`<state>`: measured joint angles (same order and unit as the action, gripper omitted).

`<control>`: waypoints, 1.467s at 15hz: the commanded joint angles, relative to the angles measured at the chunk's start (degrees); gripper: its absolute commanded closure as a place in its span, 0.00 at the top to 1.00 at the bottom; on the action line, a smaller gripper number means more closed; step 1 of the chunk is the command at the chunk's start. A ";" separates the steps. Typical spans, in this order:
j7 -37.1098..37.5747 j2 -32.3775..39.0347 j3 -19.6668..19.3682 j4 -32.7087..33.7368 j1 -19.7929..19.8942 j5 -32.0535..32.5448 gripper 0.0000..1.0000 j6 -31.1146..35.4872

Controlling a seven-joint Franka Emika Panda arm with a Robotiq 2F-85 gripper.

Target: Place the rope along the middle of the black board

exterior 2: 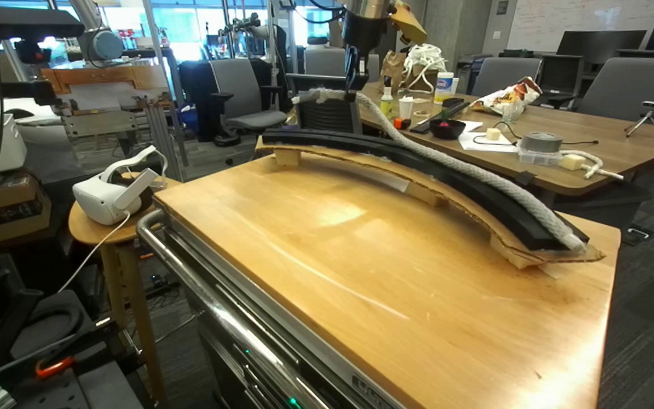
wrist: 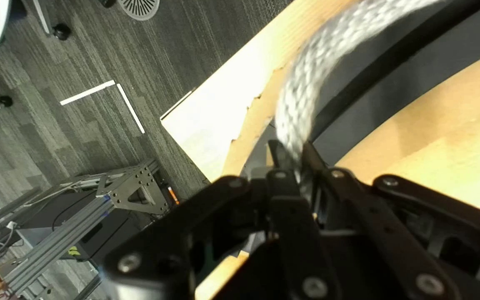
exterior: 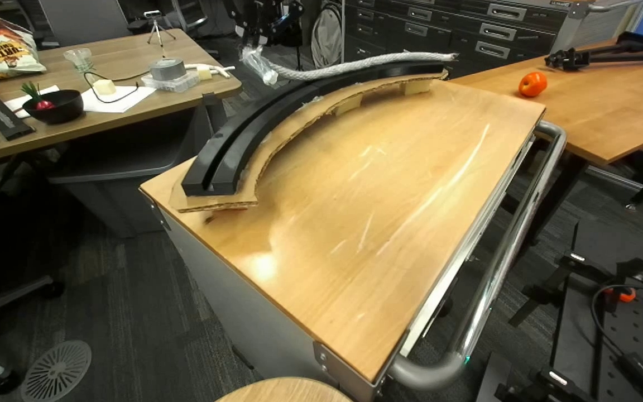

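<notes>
1. Looking down, in both exterior views, on a tan wooden tabletop, scuffed with pale streaks, patched with glare and flanked by a shiny metal rail.
2. Carries the black board, curved in an arc, grooved by a channel along its length, set on a cardboard base with a ragged corrugated edge and propped on pale blocks.
3. Beyond, in both exterior views, gives onto a brown table laid with a dark bowl, a snack bag, a grey tape roll and a small tripod.
4. In an exterior view, takes in another tan table with a round orange-red object on it, a dark drawer cabinet and grey carpet.
5. In an exterior view, also includes a white headset on a wooden stool, grey chairs and a whiteboard.
6. At the jaws: narrow, clamped around the rope near its taped end, with a short length sticking out past the gripper.
7. From the grip, slopes down through the air, then follows the black board to its opposite end.
8. At that end, in an exterior view, lies with black showing on either side; impossible to tell whether seated in the channel.
9. On the gripper's side, in the wrist view, hangs raised above the black board, with the channel in plain sight alongside.
</notes>
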<state>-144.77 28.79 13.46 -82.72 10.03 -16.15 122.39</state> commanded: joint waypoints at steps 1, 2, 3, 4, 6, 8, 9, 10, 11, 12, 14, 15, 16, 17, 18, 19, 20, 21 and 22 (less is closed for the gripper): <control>0.47 1.92 -1.36 4.28 -1.35 -1.24 0.03 -6.19; 1.19 2.04 -1.58 4.65 -1.60 -1.12 0.03 -7.44; 1.61 2.22 -1.72 5.04 -1.73 -1.21 0.03 -8.31; 2.45 2.53 -1.90 5.64 -1.91 -1.31 0.03 -9.24; 4.26 3.30 -2.22 6.82 -2.28 -1.26 0.03 -10.69; 6.32 4.18 -2.48 8.32 -2.59 -1.23 0.03 -12.45; 7.42 4.66 -2.57 9.17 -2.76 -1.15 0.03 -13.42; 8.15 5.26 -2.59 10.17 -2.92 -1.03 0.03 -14.36; 9.01 5.84 -2.65 11.10 -3.09 -0.90 0.03 -15.25; 9.76 6.65 -2.76 12.32 -3.39 -0.57 0.03 -16.06; 11.28 8.42 -2.88 14.92 -3.78 -0.25 0.03 -17.81; 11.93 9.14 -2.93 15.95 -4.00 -0.10 0.03 -18.53; 12.29 9.79 -2.91 16.98 -4.16 0.04 0.03 -19.33; 12.61 10.38 -2.84 17.77 -4.26 0.08 0.03 -19.75; 12.50 10.84 -2.85 18.39 -4.50 0.48 0.03 -19.85; 12.10 11.28 -2.86 19.11 -4.75 1.03 0.03 -20.26; 11.86 11.61 -2.98 19.49 -5.16 1.75 0.03 -20.12; 11.52 11.97 -3.02 19.98 -5.51 2.46 0.03 -20.30; 11.48 12.34 -3.12 20.41 -5.92 3.41 0.03 -20.52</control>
<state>-133.55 38.82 11.48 -67.24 6.08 -14.87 104.42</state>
